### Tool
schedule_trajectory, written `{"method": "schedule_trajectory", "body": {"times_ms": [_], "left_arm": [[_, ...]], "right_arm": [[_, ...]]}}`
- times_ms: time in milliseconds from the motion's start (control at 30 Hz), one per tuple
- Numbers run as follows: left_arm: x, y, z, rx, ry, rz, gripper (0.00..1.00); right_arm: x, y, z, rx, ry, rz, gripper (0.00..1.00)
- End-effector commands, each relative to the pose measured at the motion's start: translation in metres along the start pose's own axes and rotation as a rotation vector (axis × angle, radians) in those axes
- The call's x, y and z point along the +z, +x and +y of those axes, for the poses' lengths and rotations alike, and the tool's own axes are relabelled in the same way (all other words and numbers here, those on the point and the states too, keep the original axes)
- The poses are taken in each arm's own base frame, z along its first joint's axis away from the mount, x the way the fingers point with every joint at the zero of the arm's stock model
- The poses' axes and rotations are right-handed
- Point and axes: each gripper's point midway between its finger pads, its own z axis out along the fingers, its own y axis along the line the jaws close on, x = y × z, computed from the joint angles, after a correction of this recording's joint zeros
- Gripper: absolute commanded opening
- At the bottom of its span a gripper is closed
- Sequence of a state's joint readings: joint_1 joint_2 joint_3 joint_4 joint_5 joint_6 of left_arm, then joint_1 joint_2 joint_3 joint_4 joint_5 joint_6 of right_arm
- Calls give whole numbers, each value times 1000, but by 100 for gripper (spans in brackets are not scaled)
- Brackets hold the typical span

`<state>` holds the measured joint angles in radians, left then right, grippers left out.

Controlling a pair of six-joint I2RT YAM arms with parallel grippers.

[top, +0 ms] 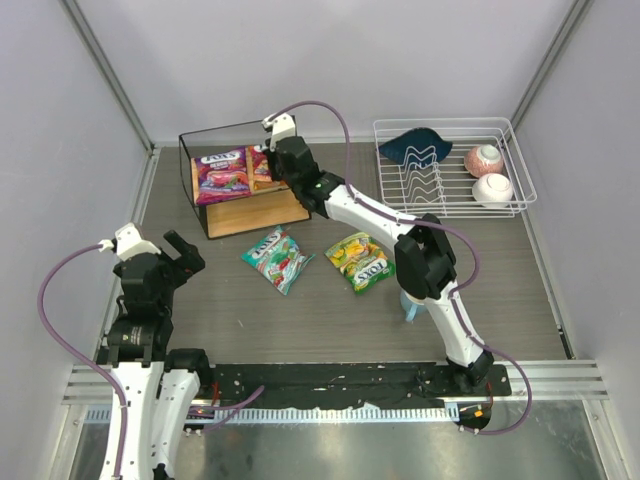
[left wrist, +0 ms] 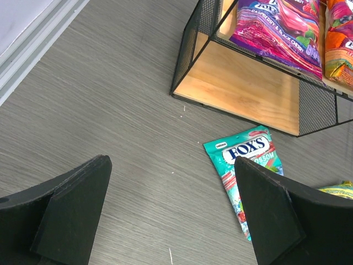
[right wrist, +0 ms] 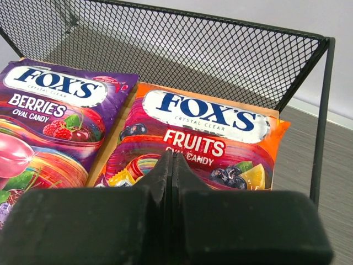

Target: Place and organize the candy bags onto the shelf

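Candy bag [top: 278, 259], teal-green, lies diagonally, logo end toward shelf [top: 255, 215].

purple bag [right wrist: 55, 124] — fox's berries; orange bag [right wrist: 205, 138] — fox's fruits; teal bag [left wrist: 244, 148]: fox's

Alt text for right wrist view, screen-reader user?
A purple Berries bag and an orange Fruits bag lie side by side on the mesh-backed shelf. The right gripper, jaws shut, fills the foreground over the orange bag's near edge.
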<state>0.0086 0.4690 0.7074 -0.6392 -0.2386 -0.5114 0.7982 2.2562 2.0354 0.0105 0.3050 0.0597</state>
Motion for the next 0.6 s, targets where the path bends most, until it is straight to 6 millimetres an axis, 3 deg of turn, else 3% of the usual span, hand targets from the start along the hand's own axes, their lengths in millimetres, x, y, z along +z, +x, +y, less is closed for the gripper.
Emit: {"method": "schedule_trajectory", "body": {"times_ms": [0, 200, 300, 400, 467, 533, 567], "left_arm": [[0, -9, -6, 9, 31, -38, 100], [1, -8, -6, 8, 33, -36, 100], [1, -8, -7, 8, 36, -34, 100], [1, -8, -8, 10, 38, -32, 100], [1, -8, -7, 9, 39, -33, 100], [1, -8, -8, 9, 39, -34, 100], [1, -8, -7, 9, 39, -33, 100]], "right_arm": [[2, 15, 4, 32, -20, 21, 1], [5, 30, 9, 36, -57, 52, 1], [4, 20, 12, 32, -81, 32, 1], [-6, -12, 16, 25, -111, -30, 1], [-21, -47, 18, 35, -141, -95, 1], [-34, -67, 23, 38, -181, -139, 1], [-49, -92, 22, 44, -196, -185, 1]]}}
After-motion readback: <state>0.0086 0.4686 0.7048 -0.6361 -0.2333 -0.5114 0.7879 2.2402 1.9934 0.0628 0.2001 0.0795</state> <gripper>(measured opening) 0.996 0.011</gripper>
